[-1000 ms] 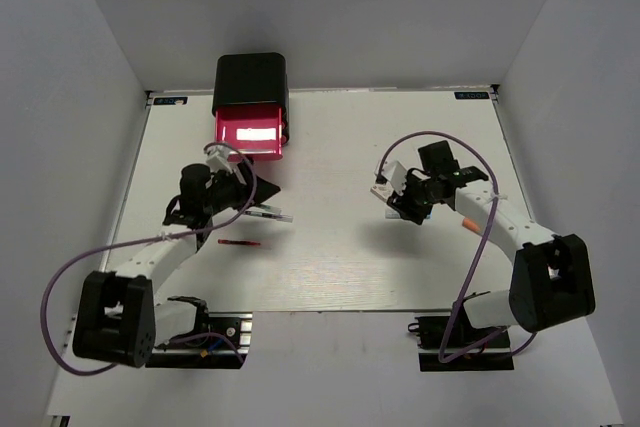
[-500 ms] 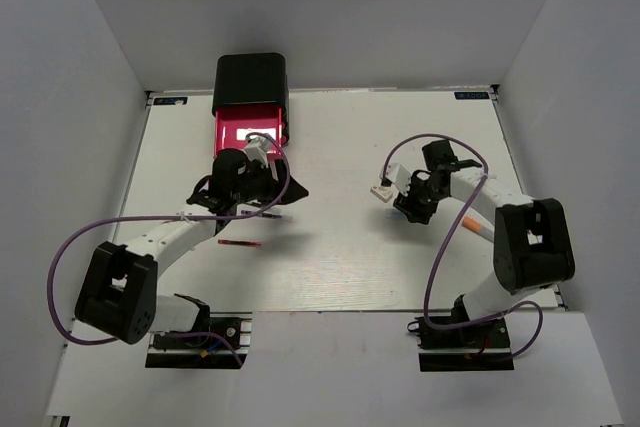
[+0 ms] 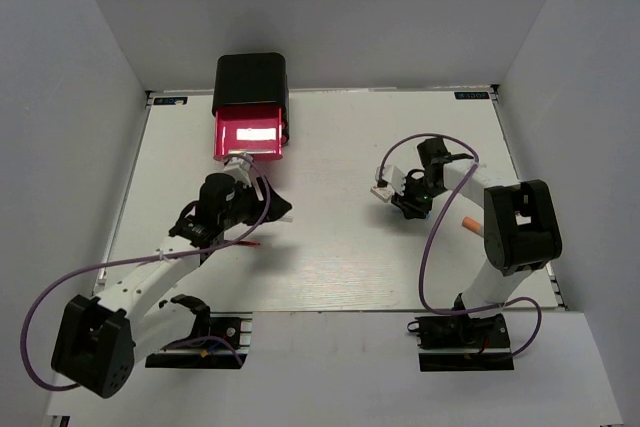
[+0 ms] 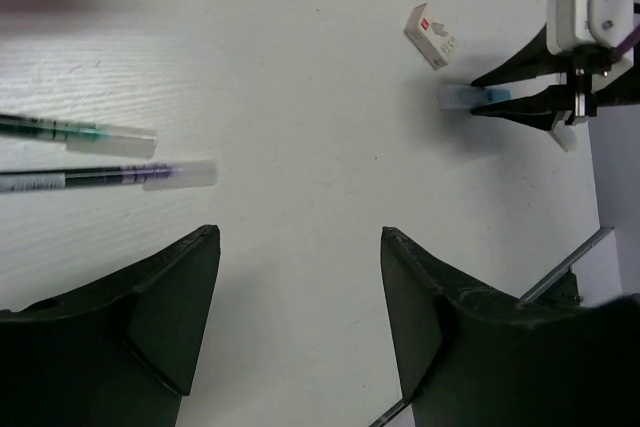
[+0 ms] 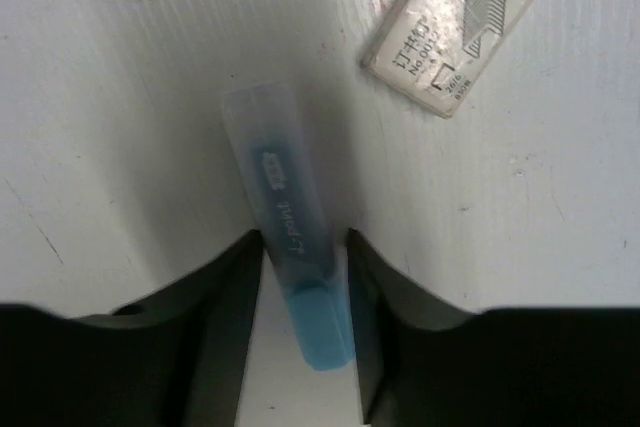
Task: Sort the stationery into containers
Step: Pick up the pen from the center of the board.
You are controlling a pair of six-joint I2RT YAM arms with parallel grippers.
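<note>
A light-blue bar [image 5: 288,232] lies on the white table, and my right gripper [image 5: 303,237] is shut on it, one finger against each long side. The white staple box [image 5: 460,22] sits just beyond it, also visible as a white box [image 3: 381,192] from above. My left gripper [image 4: 300,237] hangs open over bare table with nothing between its fingers. Two thin pens, one green-inked [image 4: 80,132] and one purple-inked [image 4: 110,177], lie to its left. A red pen [image 3: 250,243] shows beside the left arm. The black cabinet [image 3: 250,77] has a pink-red drawer [image 3: 250,135] pulled out.
An orange short item [image 3: 470,226] lies on the table by the right arm's forearm. The right arm's purple cable loops above the table [image 3: 330,267]. Grey walls close in the table on three sides.
My left gripper has drawn back from the open drawer toward the near side. The right gripper's jaws have narrowed onto the light-blue bar.
</note>
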